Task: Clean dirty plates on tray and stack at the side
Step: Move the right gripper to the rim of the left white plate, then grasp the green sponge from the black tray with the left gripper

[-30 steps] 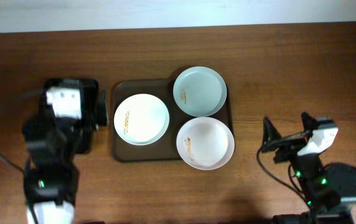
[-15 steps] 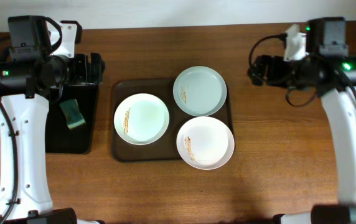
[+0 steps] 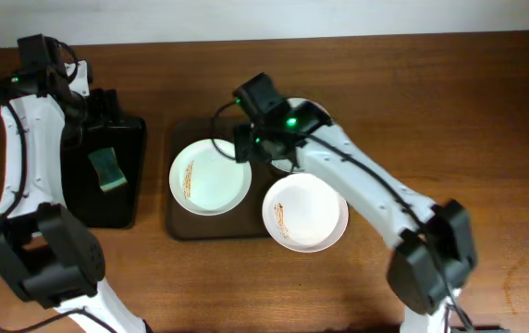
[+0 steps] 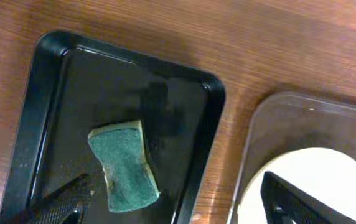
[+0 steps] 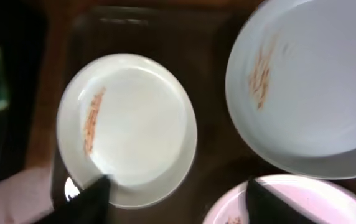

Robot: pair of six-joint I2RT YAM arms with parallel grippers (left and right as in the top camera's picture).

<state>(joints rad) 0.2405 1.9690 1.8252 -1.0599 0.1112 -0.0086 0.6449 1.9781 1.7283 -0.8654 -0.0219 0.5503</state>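
Observation:
Three plates lie on the brown tray [image 3: 178, 228]. The left plate [image 3: 211, 178] has an orange-brown smear near its left rim. The front plate [image 3: 306, 213] has a smear too. The faintly greenish back plate [image 5: 315, 87] is mostly hidden under my right arm in the overhead view. My right gripper [image 3: 260, 153] is open and empty above the tray, between the left plate [image 5: 128, 124] and the back plate. My left gripper [image 4: 178, 211] is open and empty above the black tray's right edge.
A narrow glossy black tray [image 3: 107, 208] stands left of the brown tray and holds a green sponge [image 3: 107, 169]. The sponge [image 4: 125, 165] lies in the black tray [image 4: 184, 106]. Bare wooden table lies right of the brown tray.
My right arm has swung from the right side to over the brown tray and now covers the back plate. My left arm has shifted toward the back left. The plates have not moved.

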